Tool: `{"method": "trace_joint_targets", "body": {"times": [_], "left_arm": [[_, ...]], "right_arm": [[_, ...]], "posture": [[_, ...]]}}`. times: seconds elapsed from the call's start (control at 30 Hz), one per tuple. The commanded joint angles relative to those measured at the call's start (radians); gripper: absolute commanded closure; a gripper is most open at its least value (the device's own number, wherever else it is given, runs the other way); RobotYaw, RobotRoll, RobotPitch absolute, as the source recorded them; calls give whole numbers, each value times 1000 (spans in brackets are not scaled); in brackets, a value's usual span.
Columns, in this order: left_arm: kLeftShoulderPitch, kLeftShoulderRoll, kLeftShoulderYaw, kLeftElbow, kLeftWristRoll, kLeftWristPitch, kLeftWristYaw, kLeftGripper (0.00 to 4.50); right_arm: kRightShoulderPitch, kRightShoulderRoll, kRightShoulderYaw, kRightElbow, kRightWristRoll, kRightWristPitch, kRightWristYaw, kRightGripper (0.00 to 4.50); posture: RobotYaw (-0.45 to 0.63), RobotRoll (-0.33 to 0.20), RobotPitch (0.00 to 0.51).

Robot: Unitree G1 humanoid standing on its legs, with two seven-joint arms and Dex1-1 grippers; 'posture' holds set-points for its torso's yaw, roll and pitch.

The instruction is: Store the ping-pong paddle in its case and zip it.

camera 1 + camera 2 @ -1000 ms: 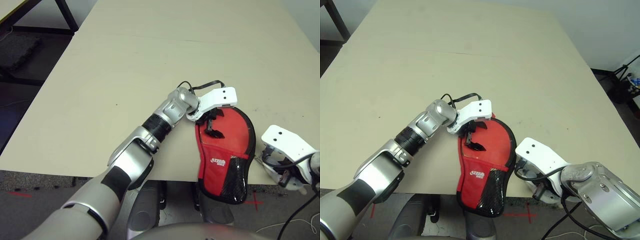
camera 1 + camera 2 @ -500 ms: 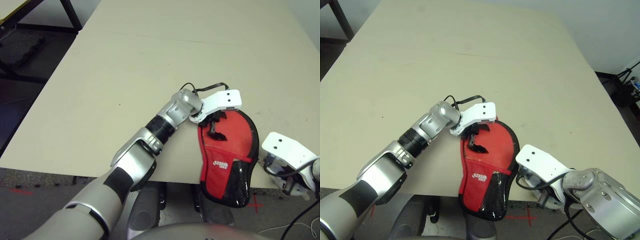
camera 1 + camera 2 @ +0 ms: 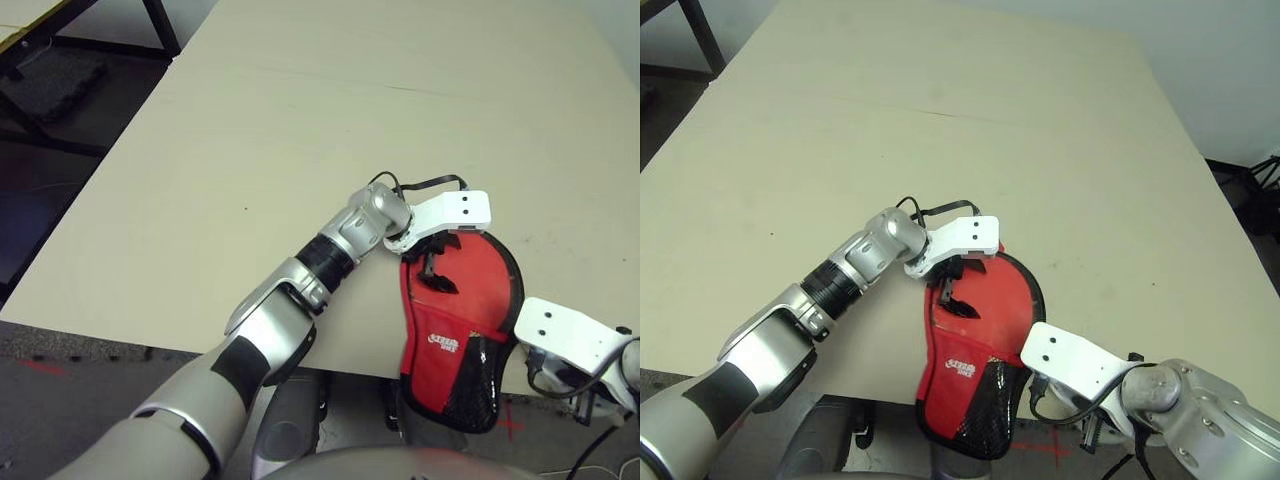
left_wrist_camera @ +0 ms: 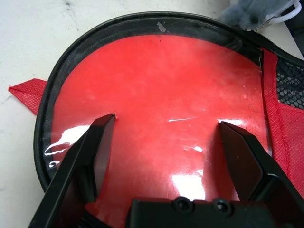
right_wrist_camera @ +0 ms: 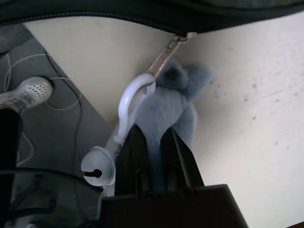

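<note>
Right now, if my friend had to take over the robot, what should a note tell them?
Left gripper: open, fingers over the red case, holding nothing.
Right gripper: shut on the grey fluffy tag tied to the zipper pull.
The case lies at the near edge of the table, one end hanging off.
The paddle is inside, visible through the clear window.
Left: check the zip is closed, then let go.

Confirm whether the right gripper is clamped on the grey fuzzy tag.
Yes: the right gripper is shut on the grey fuzzy tag, which hangs from the case's zipper.

The right tool (image 5: 153, 142), clamped on the grey tag (image 5: 175, 107), has drawn back toward the table edge (image 3: 150, 345).
</note>
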Motion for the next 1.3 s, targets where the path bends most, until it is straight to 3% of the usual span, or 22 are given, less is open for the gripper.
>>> {"method": "trace_joint_targets", "body": {"times": [0.03, 0.3, 0.37, 0.57, 0.67, 0.73, 0.8, 0.93, 1.13, 1.2, 1.3], "left_arm": [[51, 34, -72, 125, 73, 46, 20, 0], [43, 31, -71, 141, 71, 36, 25, 0], [41, 28, -69, 147, 70, 33, 27, 0], [36, 24, -67, 160, 68, 23, 30, 0], [35, 21, -66, 164, 66, 21, 32, 0], [34, 19, -65, 165, 65, 20, 33, 0], [33, 19, -65, 168, 64, 18, 34, 0], [31, 19, -63, 173, 64, 16, 37, 0], [29, 21, -62, 181, 67, 7, 34, 0], [28, 20, -62, 184, 68, 4, 34, 0], [28, 16, -59, 189, 68, 1, 39, 0]], "right_arm": [[105, 11, 145, -15, 55, -1, 48, 4466], [124, 59, 135, -24, 46, -30, 52, 4466], [94, 109, 117, -25, 44, -20, 31, 4466], [-99, 359, 83, -11, 107, 166, 17, 4467], [-213, 414, 88, 12, 99, 252, 0, 4467], [-269, 377, -12, 66, 113, 252, 53, 4467], [-288, 319, -98, 133, 124, 227, 96, 3743], [-277, 309, -192, 227, 112, 171, 89, 2433], [-401, 306, -263, 294, 147, 212, 85, 555], [-456, 322, -276, 332, 140, 210, 65, 498], [-534, 341, -283, 395, 123, 201, 28, 1178]], "posture": [[-199, 0, 263], [-205, 0, 259], [-210, 0, 258], [-214, 0, 257], [-214, 0, 257], [-213, 0, 258], [-211, 0, 257], [-211, 0, 256], [-216, 0, 255], [-218, 0, 255], [-219, 0, 255]]}}
